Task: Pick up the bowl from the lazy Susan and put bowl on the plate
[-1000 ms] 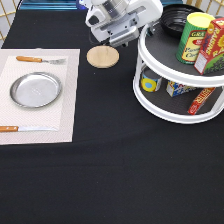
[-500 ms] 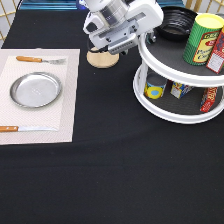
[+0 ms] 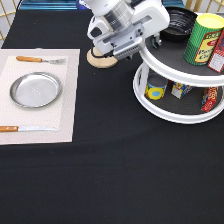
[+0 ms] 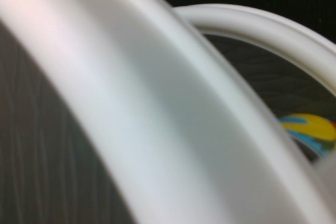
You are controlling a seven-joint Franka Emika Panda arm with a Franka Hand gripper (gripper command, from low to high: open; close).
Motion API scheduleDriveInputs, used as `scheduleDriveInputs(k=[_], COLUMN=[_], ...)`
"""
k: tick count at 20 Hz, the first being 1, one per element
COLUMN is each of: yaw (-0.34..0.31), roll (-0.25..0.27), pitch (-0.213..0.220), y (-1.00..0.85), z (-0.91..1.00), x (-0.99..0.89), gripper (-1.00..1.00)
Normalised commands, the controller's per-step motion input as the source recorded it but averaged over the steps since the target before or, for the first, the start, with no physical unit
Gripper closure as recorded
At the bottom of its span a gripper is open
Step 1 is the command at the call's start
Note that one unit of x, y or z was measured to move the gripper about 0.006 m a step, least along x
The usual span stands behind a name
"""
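The black bowl [image 3: 178, 22] sits on the top tier of the white lazy Susan [image 3: 172, 75], at the back, at the exterior view's top right. My gripper [image 3: 155, 40] hangs over the left edge of that top tier, just left of the bowl and not holding it. The silver plate [image 3: 36, 90] lies empty on a pale placemat [image 3: 67, 100] at the exterior view's left. The wrist view shows the lazy Susan's white rim [image 4: 172, 115] and its dark tray surface [image 4: 45, 150] from very close.
A round wooden coaster [image 3: 101, 59] lies just left of the arm. A fork [image 3: 40, 60] and a knife [image 3: 25, 129] flank the plate. A green-yellow can [image 3: 204, 40] and a red box [image 3: 218, 50] stand on the top tier; one can and two small boxes stand below.
My gripper has moved a little to the right, from above the coaster to the left edge of the lazy Susan's top tier. The lazy Susan has turned a little, with the things on it.
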Motion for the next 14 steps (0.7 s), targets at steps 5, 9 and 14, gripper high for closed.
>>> scheduleDriveInputs(k=[5,9,14], yaw=[0.165,0.162,0.166], roll=[0.002,0.0,0.017], pitch=[-0.006,0.0,-0.021], y=[0.0,0.01,0.01], z=[0.01,0.14,0.21], x=[0.65,0.67,0.56], gripper=[-1.0,-1.0,-1.0])
